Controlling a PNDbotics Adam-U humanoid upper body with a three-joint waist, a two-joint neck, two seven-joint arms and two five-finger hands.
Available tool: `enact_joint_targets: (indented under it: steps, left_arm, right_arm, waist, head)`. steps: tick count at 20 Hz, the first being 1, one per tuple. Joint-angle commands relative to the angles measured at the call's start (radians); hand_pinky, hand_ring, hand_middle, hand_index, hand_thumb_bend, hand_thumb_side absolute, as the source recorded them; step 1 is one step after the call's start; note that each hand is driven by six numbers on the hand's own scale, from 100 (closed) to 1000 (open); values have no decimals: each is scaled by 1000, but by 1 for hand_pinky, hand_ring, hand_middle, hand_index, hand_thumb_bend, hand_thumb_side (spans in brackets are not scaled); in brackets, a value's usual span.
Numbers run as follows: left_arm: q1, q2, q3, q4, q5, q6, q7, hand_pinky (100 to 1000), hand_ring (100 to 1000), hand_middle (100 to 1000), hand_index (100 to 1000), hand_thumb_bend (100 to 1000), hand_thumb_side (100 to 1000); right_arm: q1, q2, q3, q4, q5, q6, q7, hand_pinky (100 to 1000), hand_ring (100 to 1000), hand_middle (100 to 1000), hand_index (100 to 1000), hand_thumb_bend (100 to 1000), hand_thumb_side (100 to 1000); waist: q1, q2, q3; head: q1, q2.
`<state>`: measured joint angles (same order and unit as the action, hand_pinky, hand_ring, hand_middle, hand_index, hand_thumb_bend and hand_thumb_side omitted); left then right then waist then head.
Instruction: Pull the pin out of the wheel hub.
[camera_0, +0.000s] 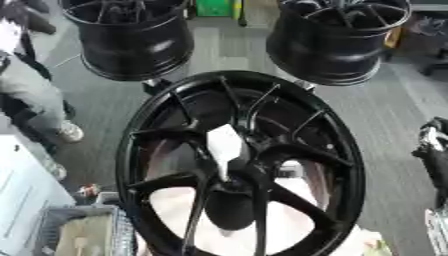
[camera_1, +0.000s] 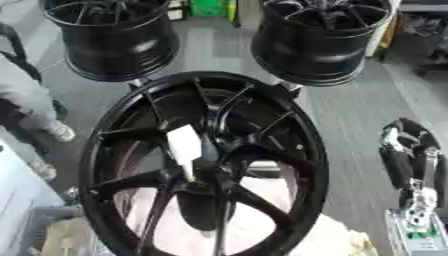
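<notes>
Near the middle of the scene, a large glossy black multi-spoke alloy wheel hub (camera_0: 241, 165) faces the camera, its rim filling most of the near half of both views. From its centre a white, flat, tapered pin (camera_0: 225, 147) sticks up and toward the far left, its narrow lower end seated at the point where the spokes meet. No hand touches the pin. Pale, whitish material shows through the gaps between the lower spokes.

At the right edge, level with the hub's middle, the robot's black and silver right hand (camera_1: 409, 160) stands well apart from the wheel hub, with the grey floor showing between them. Whether its fingers are straight or curled cannot be told, and it holds nothing that can be made out. The left hand appears, blurred, only at the far left edge of the left eye view.

Farther back, two more black wheel rims stand on the grey floor: one at the far left (camera_0: 131, 35) and one at the far right (camera_0: 337, 37), both just beyond the big hub's far edge. At the near left corner sits a grey mesh basket (camera_0: 52, 220) with pale contents.
</notes>
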<state>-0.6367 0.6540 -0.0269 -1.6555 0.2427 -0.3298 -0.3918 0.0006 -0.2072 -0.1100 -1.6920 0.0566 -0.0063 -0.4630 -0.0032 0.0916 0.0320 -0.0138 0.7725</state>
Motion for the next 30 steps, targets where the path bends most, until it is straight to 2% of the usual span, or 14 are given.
enact_joint_targets:
  steps: [1,4,6,9,10,12,14,18,25,30]
  left_arm:
    - [-100,132,-109,59,21,-162,-102,728,653,691,787,100,298]
    - [-209,180,-226,116,-27,-335,-233,767,717,740,827,100,276]
    - [-264,175,-292,159,-71,-439,-313,779,741,751,837,144,286]
    - [-335,135,-390,213,-122,-545,-427,807,792,795,869,259,307]
    - [-356,118,-424,223,-140,-561,-470,814,802,804,874,280,317]
    - [-387,87,-499,221,-194,-573,-504,823,818,819,885,336,345]
    - [-405,61,-563,204,-250,-576,-513,832,832,831,892,385,336]
    - [-422,32,-647,155,-347,-577,-515,843,847,847,902,502,319]
    - [-417,22,-720,132,-458,-577,-515,829,823,825,887,536,208]
    - [-398,32,-752,155,-500,-577,-515,815,795,799,866,499,199]
  right_arm:
    - [-5,-31,4,-9,6,-2,6,507,701,729,770,100,503]
    - [-5,-39,6,-8,7,-2,9,507,702,729,770,100,503]
    - [-3,-43,6,-7,8,-2,9,506,701,729,770,100,503]
    - [1,-50,7,-5,9,-2,10,506,702,730,770,100,504]
    - [1,-52,7,-5,10,-2,10,506,702,730,770,100,504]
    - [3,-55,6,-4,11,-3,9,506,702,730,770,100,505]
    - [4,-57,7,-3,12,-4,9,506,702,730,770,100,506]
    - [5,-59,6,-2,13,-6,9,506,702,731,770,100,507]
    - [5,-59,8,1,14,-9,10,506,702,732,770,100,509]
    - [7,-60,6,2,15,-8,8,506,702,733,770,100,507]
  waist:
    - [6,-13,-5]
    - [16,-16,-16]
    - [23,-18,-21]
    - [33,-21,-29]
    - [37,-23,-30]
    - [45,-25,-33]
    - [51,-26,-37]
    - [58,-29,-43]
    - [64,-34,-40]
    - [64,-34,-40]
  head:
    - [4,-2]
    - [8,-2]
    - [11,-2]
    - [8,-2]
    - [8,-2]
    - [9,-2]
    - [8,-2]
    - [8,-2]
    - [10,-2]
    - [11,-2]
